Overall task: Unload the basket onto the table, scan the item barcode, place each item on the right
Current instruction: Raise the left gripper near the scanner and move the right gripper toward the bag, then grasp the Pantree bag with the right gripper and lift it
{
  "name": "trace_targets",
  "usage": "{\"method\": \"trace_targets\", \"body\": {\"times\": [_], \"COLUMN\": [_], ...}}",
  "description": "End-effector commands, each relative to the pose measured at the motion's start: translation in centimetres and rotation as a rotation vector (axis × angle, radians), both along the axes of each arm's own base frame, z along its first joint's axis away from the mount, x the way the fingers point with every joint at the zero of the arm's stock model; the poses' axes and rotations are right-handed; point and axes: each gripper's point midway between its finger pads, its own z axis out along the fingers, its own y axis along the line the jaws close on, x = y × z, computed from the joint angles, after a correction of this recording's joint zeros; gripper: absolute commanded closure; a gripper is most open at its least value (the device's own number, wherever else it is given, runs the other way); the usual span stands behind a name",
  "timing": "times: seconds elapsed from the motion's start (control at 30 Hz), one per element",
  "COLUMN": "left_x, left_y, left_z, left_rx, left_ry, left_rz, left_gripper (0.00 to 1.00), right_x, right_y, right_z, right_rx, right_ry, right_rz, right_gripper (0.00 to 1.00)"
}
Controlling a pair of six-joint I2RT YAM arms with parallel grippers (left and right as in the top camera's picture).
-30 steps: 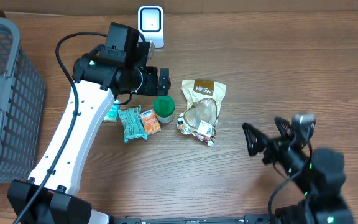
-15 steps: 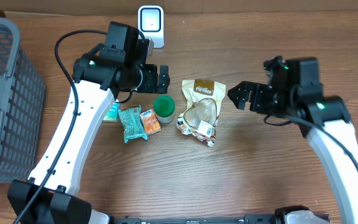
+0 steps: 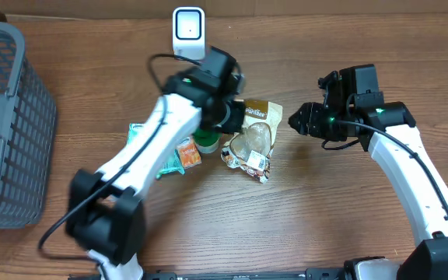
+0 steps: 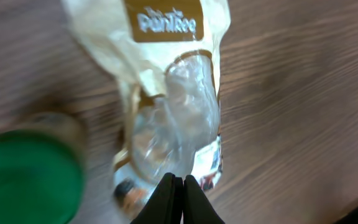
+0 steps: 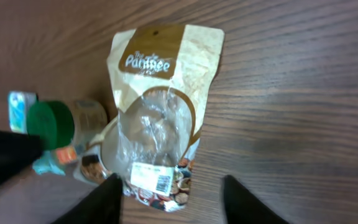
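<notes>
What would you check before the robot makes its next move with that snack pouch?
1. Pouch lying flat on the table: ok.
2. Barcode label facing up, near the pouch's bottom edge: ok.
3. Left hand gripping the pouch: no; its fingers are shut right over it.
4. Right hand open, ready to grasp: ok, fingers apart, near the pouch.
5. Scanner in place at the table's far edge: ok.
6. Room around the pouch: not ok; the green-lidded jar sits right beside it and could get knocked.
</notes>
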Motion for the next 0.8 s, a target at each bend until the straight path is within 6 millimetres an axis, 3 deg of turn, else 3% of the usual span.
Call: {"method": "trace_targets", "body": {"times": [0.0,0.2,0.47,0.63,0.77], "left_x": [-0.6,-0.9,-1.7,-2.0,-1.5], "left_y": [-1.9,-3.4,-1.4,-1.5,-2.0], "left_z": [-3.1,-5.9,-10.9,-11.4,-9.8], "left_rx": [0.003,0.022,0.155,0.161,0.115], "left_ry": [0.068,0.102,0.218,0.235,0.223], "left_rz": [0.010,-0.003,0.092,0.089,0.078], "left_gripper": [0.96,0.96,0.96,0.96,0.96], "right_x": [0.8,0.8,0.8,0.7,0.3], "right_y": [-0.6,-0.6,-0.6,-0.6,-0.6], "right_z": [0.8,0.8,0.8,0.7,0.5], "right_rx": [-0.017,-0.009,-0.009,-0.006,-0.003], "right_ry": [-0.024,-0.019,-0.016,-0.010,0.014], "right_rz": [-0.038,-0.054,-0.054,-0.059,-0.071], "right_gripper": [0.58,0.59,0.59,0.59,0.59]}}
